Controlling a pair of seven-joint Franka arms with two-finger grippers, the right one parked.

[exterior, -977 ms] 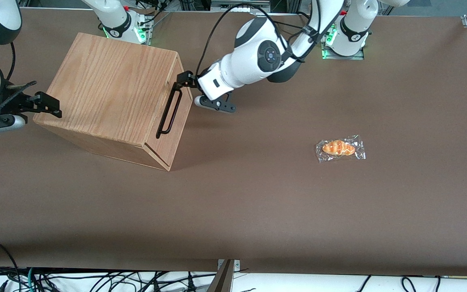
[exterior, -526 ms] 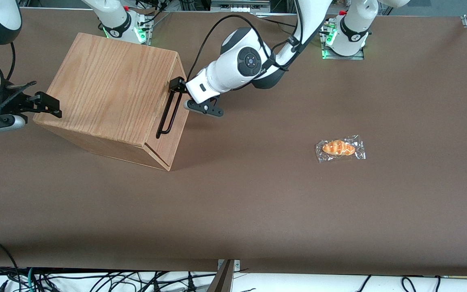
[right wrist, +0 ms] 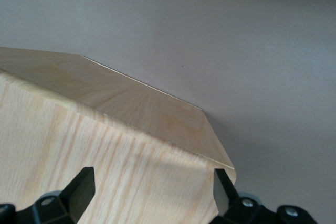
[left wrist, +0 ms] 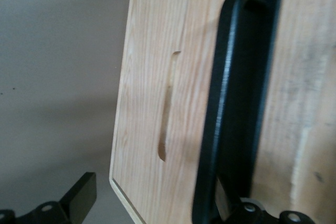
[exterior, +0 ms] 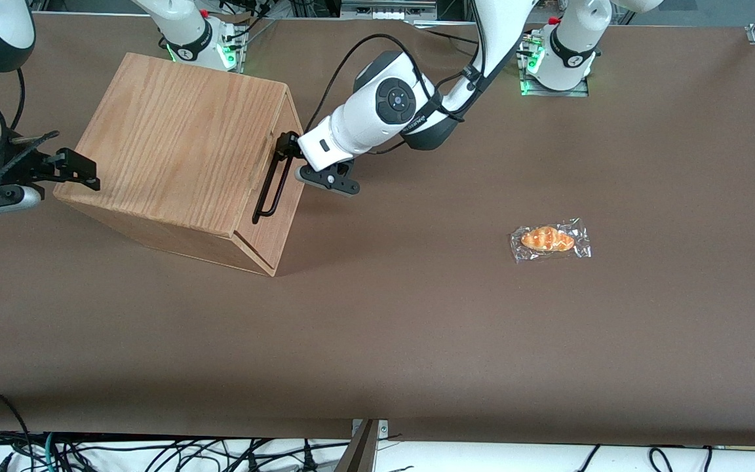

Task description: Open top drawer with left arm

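Observation:
The top drawer (exterior: 286,196) sits shut in the oak-grain wooden box (exterior: 181,144), its front panel flush with the box. The long black bar handle (exterior: 271,185) runs across that panel. My left arm (exterior: 384,108) reaches down to the end of the handle farther from the front camera. The gripper (exterior: 284,145) is open and straddles the bar there. In the left wrist view the handle (left wrist: 231,103) runs along the light-wood drawer front (left wrist: 152,93), close to one finger (left wrist: 233,203). The other finger (left wrist: 81,195) stands off the panel's edge. The gripper (left wrist: 157,195) holds nothing.
A wrapped bread roll (exterior: 550,240) lies on the brown table (exterior: 417,328), toward the working arm's end and nearer the front camera than the gripper. A narrow slot (left wrist: 167,108) is cut in the drawer front beside the handle.
The left arm lowered its gripper at the end of the handle. The drawer has not moved.

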